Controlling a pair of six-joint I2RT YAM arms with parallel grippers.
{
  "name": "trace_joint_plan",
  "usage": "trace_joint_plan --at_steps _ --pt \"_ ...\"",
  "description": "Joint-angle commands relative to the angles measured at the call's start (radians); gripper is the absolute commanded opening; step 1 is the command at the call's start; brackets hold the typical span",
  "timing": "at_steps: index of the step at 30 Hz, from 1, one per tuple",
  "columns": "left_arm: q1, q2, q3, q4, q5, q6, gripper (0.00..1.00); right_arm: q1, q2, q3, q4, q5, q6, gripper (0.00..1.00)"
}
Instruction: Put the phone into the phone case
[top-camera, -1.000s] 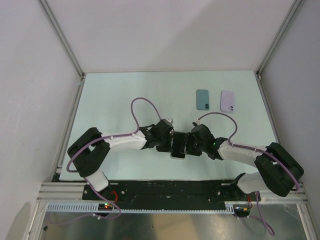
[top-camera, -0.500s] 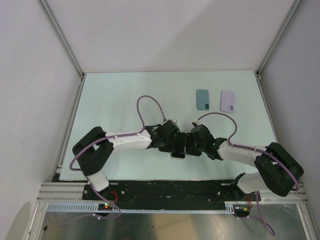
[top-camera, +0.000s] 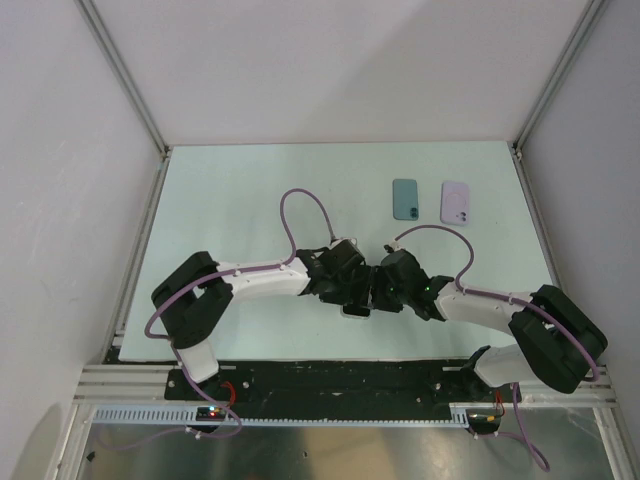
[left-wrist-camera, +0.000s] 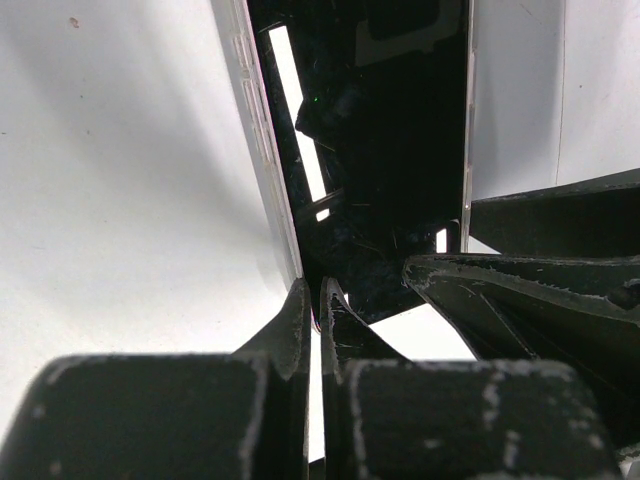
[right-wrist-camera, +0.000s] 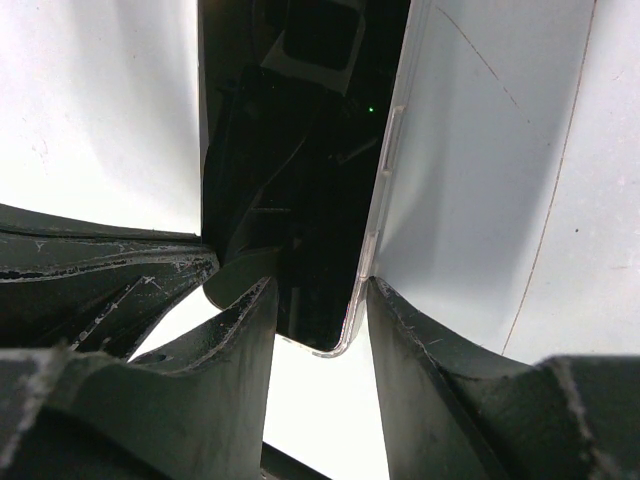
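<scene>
The phone lies at the table's middle front between my two grippers, black screen up. A translucent pale rim with button bumps runs along its long edges and looks like the phone case around it. My right gripper straddles the phone's near corner. One of its fingers touches the pale rim and the other lies over the black screen near that end. From the left, my left gripper is shut, its tips pressed to the phone's other near corner. In the top view both grippers hide most of the phone.
At the back right lie a teal phone-shaped slab and a lavender one, each with a camera block at a corner. Purple cables loop above both wrists. Metal frame rails border the table.
My left arm has leaned a little right, keeping its shut gripper at the phone. The right arm and the phone have stayed put.
</scene>
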Motion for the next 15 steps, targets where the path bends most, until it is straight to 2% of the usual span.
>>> trace_joint_plan --at_steps 1,15 --pt "-0.064 0.194 -0.068 0.138 0.099 -0.050 0.00 0.015 0.021 -0.007 0.023 0.023 0.006 0.46" --pt "-0.080 0.270 -0.130 0.287 0.181 -0.127 0.00 0.016 -0.031 -0.007 -0.026 0.052 0.003 0.46"
